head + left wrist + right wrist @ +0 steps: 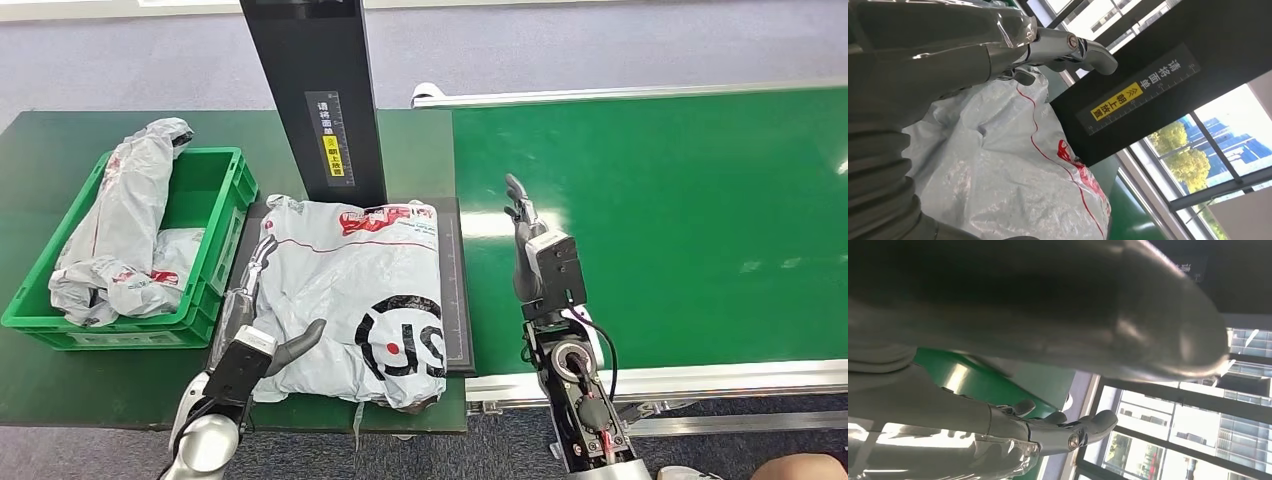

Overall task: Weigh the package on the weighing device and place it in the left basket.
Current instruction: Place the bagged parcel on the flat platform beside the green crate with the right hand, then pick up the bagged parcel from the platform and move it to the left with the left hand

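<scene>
Package: a crumpled white plastic mailer bag with red and black print (350, 295) lies flat on the black platform of the weighing device (455, 300), in front of its black upright column (320, 95). Left hand (262, 325) lies along the bag's left edge, fingers extended against the plastic and thumb resting on top; the left wrist view shows fingers (1068, 47) over the bag. Right hand (522, 235) stands apart, right of the platform above the green conveyor belt (680, 220), fingers spread and empty. Green plastic basket (225, 180), left of the scale, holds similar bags.
</scene>
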